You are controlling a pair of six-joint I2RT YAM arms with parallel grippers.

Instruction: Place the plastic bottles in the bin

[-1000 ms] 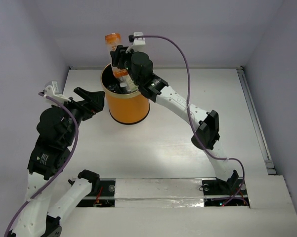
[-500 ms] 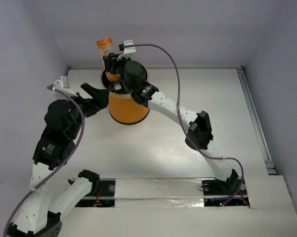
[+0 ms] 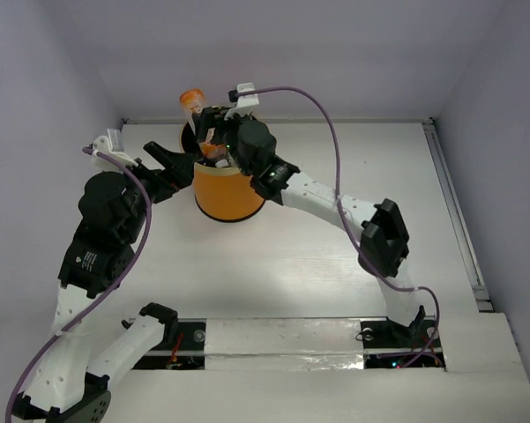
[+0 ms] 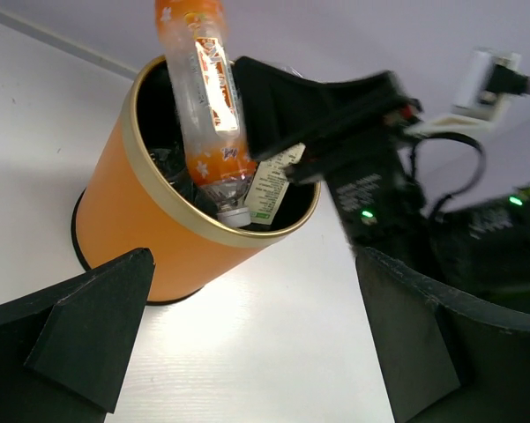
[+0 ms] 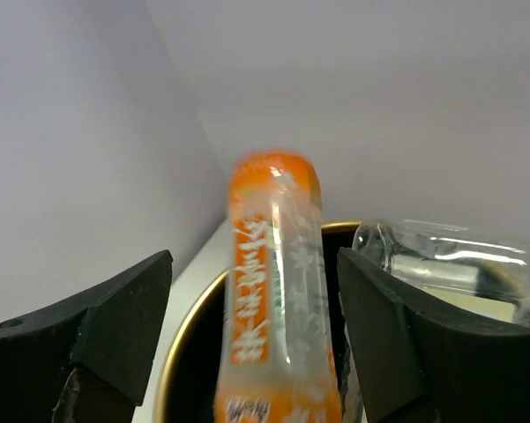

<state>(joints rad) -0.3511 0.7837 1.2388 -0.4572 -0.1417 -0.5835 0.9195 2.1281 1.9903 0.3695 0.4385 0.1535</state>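
Top view, upper centre: the bin [image 4: 132,220] stands upright on the tabletop [image 4: 273,352]. Contents: the orange bottle [image 4: 207,97], cap down, leaning on the rim at upper left of the left wrist view, base sticking out above; beside it, lower, a bottle with a pale label [image 4: 269,181]. Over the mouth, the right gripper [image 5: 254,264] has jaws spread around the orange bottle, with a gap showing. The left gripper [image 4: 254,264] has jaws apart, empty, left of the bin.
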